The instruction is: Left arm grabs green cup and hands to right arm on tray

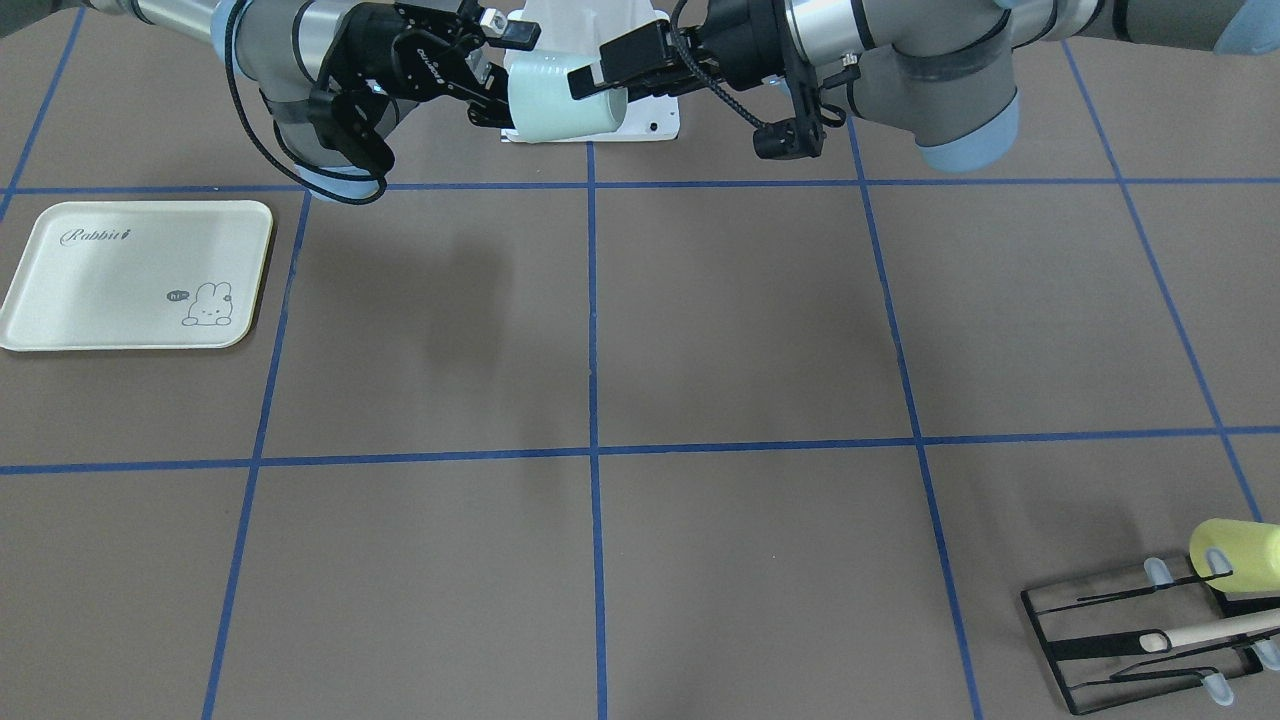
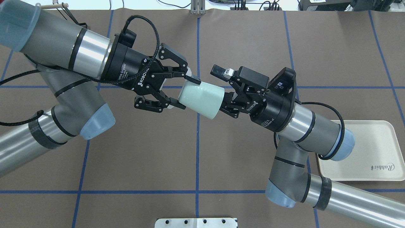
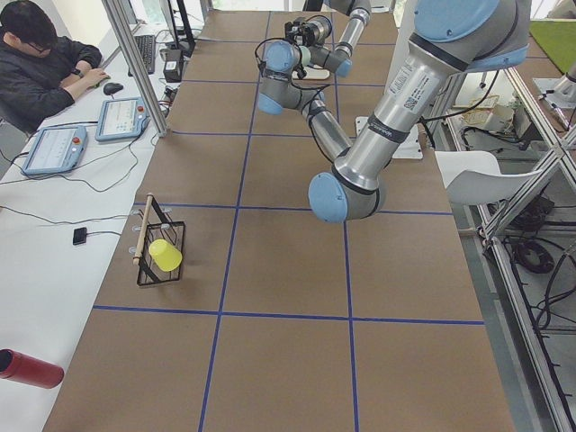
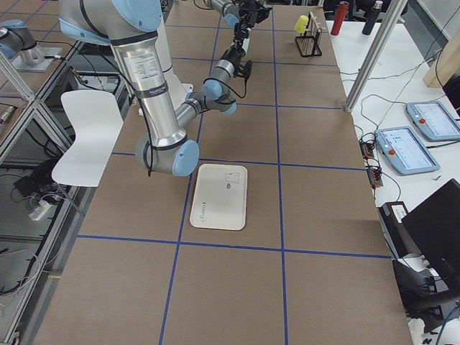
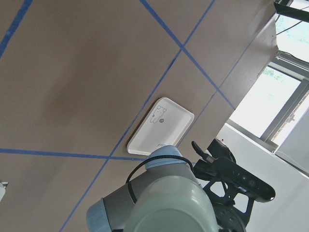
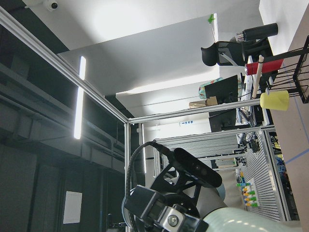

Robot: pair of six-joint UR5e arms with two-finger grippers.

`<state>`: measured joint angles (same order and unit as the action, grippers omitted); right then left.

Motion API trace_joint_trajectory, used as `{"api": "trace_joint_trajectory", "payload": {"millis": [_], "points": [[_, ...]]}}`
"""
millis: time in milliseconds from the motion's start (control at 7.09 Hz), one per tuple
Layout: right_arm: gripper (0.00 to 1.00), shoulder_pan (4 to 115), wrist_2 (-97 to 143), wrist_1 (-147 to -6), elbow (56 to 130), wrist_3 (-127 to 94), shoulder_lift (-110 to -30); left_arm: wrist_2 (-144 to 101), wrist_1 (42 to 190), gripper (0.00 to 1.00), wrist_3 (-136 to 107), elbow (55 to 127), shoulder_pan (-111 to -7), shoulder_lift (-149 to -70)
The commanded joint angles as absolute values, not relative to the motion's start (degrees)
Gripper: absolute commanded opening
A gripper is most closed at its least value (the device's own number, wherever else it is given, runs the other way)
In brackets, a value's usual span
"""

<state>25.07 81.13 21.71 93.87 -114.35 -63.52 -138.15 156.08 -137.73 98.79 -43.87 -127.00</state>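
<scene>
The green cup (image 2: 202, 99) lies on its side in the air over the table's centre line, well out from the robot's base. My left gripper (image 2: 186, 92) is shut on its narrow base end; in the front view its black finger (image 1: 598, 77) lies across the cup (image 1: 555, 100). My right gripper (image 2: 224, 91) is open, its jaws spread around the cup's wide rim end, the upper finger clear of the cup. In the front view the right gripper (image 1: 508, 75) is on the left. The cream tray (image 2: 379, 152) sits on the table under the right arm's elbow and stands bare in the front view (image 1: 100, 300).
A black wire rack (image 1: 1150, 630) with a yellow cup (image 1: 1235, 555) and a wooden stick stands at the table's far corner on my left side. A white base plate (image 1: 650, 125) lies on the robot's side of the table. An operator (image 3: 45, 54) sits at a side desk.
</scene>
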Motion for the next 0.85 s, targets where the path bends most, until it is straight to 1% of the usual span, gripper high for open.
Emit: {"api": "trace_joint_trajectory", "payload": {"millis": [0,423,564,705], "points": [[0.67,24.96,81.12,21.8,93.87,-114.26,-63.89,-138.34,156.09,0.13,-137.81,99.4,-43.95,-127.0],[0.66,24.7,81.12,21.88,93.87,-114.26,-64.16,-138.34,156.09,0.13,-137.81,99.93,-43.95,-126.57],[0.59,24.61,81.12,21.88,93.95,-114.34,-64.16,-138.34,156.09,0.13,-137.81,99.93,-43.95,-126.56],[0.49,24.52,81.12,21.8,93.96,-114.35,-64.16,-138.34,156.09,0.13,-137.81,99.93,-43.95,-126.48]]}}
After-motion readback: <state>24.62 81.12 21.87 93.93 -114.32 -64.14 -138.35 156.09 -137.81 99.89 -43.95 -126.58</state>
